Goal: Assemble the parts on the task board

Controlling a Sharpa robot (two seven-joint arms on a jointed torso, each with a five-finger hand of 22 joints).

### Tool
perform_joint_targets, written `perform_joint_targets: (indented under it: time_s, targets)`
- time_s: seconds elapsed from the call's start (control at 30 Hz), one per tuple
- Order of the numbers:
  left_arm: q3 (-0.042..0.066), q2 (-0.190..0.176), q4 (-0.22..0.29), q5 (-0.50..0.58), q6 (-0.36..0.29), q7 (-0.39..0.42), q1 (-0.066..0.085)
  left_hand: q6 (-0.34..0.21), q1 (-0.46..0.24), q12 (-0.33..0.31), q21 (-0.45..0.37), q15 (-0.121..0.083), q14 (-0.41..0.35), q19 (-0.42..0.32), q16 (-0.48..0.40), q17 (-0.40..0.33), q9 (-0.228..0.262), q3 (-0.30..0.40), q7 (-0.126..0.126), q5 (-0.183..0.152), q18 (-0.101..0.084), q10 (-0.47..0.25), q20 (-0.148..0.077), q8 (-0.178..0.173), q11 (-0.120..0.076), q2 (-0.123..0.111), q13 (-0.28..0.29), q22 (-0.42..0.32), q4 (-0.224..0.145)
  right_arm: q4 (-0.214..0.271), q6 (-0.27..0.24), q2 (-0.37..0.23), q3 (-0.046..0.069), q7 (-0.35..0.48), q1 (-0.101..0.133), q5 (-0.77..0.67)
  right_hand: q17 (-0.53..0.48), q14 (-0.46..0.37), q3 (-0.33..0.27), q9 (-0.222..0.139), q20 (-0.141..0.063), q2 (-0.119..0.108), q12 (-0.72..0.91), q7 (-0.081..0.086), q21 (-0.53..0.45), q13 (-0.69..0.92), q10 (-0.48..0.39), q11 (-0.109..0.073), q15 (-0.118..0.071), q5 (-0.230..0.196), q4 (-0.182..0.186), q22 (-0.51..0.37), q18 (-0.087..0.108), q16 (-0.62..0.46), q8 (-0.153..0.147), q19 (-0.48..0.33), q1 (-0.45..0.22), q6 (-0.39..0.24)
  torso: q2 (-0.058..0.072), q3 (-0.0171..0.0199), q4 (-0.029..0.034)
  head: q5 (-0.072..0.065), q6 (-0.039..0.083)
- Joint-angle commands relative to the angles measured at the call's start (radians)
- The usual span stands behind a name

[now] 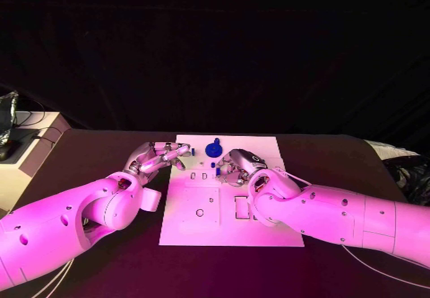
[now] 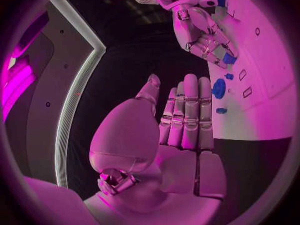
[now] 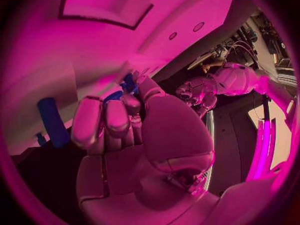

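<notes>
The white task board lies in the middle of the black table. My right hand rests over the board's middle with its fingers curled in. It pinches a small blue part at its fingertips, and the left wrist view shows that same part. A round blue part sits on the board near the far edge, just beyond that hand. Two small blue pieces lie near it. My left hand hovers at the board's left edge, fingers stretched out and holding nothing.
The near half of the board has rectangular cutouts and a small hole. An elongated blue part stands out by my right hand's fingers. A pale cabinet stands beyond the table's left edge.
</notes>
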Motion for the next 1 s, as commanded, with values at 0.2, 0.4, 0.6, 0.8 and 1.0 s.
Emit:
perform_joint_targets:
  time_s: [0.2,0.4,0.6,0.8,1.0]
  targets:
    - [0.001,0.002,0.001,0.002,0.014,0.003,0.0,-0.009,0.007,-0.002,0.004,-0.001,-0.006,-0.009,0.006,-0.002,-0.001,0.004,-0.001,-0.001,0.006,-0.009,0.001,-0.002,0.001,0.001,0.0,-0.002,-0.005,0.0,0.001,0.001,0.0,0.016,-0.001,-0.003,-0.007,-0.003,-0.006,-0.001,0.01,-0.022,-0.037,0.007,-0.01,-0.046,-0.025,0.006,0.01,0.001,0.023,0.152,0.007,-0.006,0.002,0.012,0.006,-0.035,0.0,0.0001,-0.0006,0.001,-0.002]
    - [0.001,0.002,0.0,0.002,0.014,0.003,0.0,-0.012,0.007,-0.001,0.004,0.0,-0.007,-0.01,0.006,-0.002,-0.001,0.004,-0.001,-0.001,0.006,-0.01,0.002,-0.002,0.002,0.0,0.0,-0.002,-0.006,0.002,-0.014,0.0,0.0,0.021,-0.001,0.0,-0.007,-0.003,-0.016,-0.001,0.012,-0.029,-0.043,0.01,-0.015,-0.065,-0.035,0.008,0.012,0.0,0.031,0.151,0.009,-0.006,0.001,0.012,0.009,-0.051,0.001,0.0003,-0.0002,0.001,-0.003]
    - [0.001,0.004,-0.001,0.002,0.014,0.003,-0.001,-0.012,0.007,-0.001,0.004,0.0,-0.007,-0.01,0.006,-0.002,-0.001,0.004,-0.001,-0.001,0.006,-0.01,0.002,-0.002,0.002,0.0,0.0,-0.002,-0.006,0.014,-0.038,-0.004,0.0,0.031,-0.001,0.005,-0.006,-0.004,-0.038,-0.001,0.016,-0.038,-0.039,0.014,-0.017,-0.081,-0.045,0.012,0.015,0.006,0.046,0.152,0.01,-0.005,0.002,0.013,0.013,-0.068,0.0,0.0007,-0.0005,0.001,-0.004]
    - [0.001,0.007,-0.006,-0.015,0.018,-0.015,-0.001,-0.016,0.004,-0.001,0.004,0.0,-0.007,-0.01,0.007,-0.002,-0.001,0.002,-0.001,-0.001,0.006,-0.011,0.002,-0.002,0.002,-0.006,0.0,-0.002,-0.007,0.05,-0.09,-0.026,0.006,0.064,0.0,0.031,-0.004,-0.004,-0.094,0.0,0.018,-0.042,-0.033,0.017,-0.018,-0.091,-0.052,0.016,0.018,0.029,0.059,0.151,0.012,-0.002,0.002,0.013,0.014,-0.088,-0.001,0.0009,-0.0005,0.003,-0.003]
    - [0.001,0.012,-0.019,-0.049,0.023,-0.055,-0.001,-0.057,-0.015,0.031,0.006,-0.003,-0.003,-0.007,0.015,0.003,-0.003,-0.011,0.001,0.0,0.005,0.009,0.0,-0.007,-0.004,-0.032,0.01,-0.002,-0.002,0.109,-0.139,-0.071,0.022,0.143,0.015,0.13,0.003,-0.004,-0.118,0.0,0.021,-0.083,-0.014,0.018,-0.013,-0.085,-0.049,0.019,0.021,0.025,0.132,0.152,0.013,0.004,0.002,0.014,-0.002,-0.092,-0.004,0.0016,-0.0039,0.007,0.003]
